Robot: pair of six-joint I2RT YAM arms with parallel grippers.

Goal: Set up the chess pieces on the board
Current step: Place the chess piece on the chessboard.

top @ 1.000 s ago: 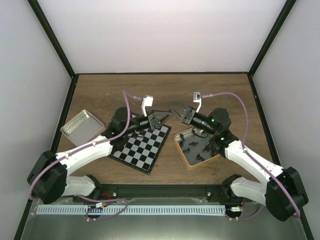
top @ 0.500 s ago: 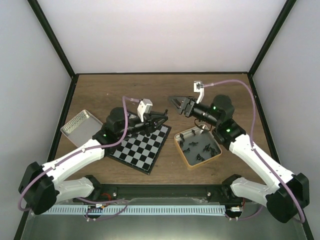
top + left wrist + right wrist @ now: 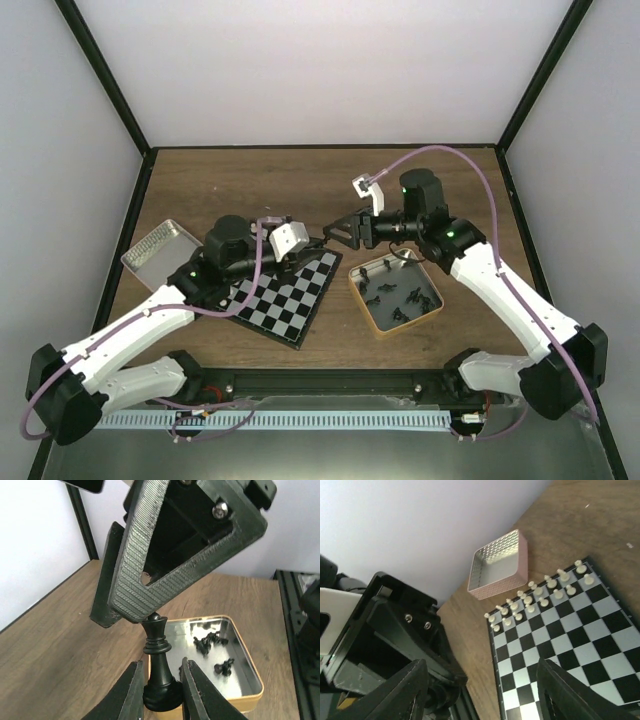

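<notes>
In the left wrist view my left gripper is shut on the base of a black chess piece, a tall crowned figure held upright. From above, my left gripper hovers over the far right corner of the board. My right gripper is open just right of it, and one of its ribbed fingers hangs right over the piece's top. The right wrist view shows its open jaws above the board, where cream-white pieces stand in two rows along one edge.
A gold-rimmed tin with several loose black pieces sits right of the board. A silver-and-pink tin stands at the left. Both arms meet over the board's far right corner.
My right gripper has opened, drawn back and swung in again beside the left one. The left arm has pulled slightly back and left, keeping the black piece.
</notes>
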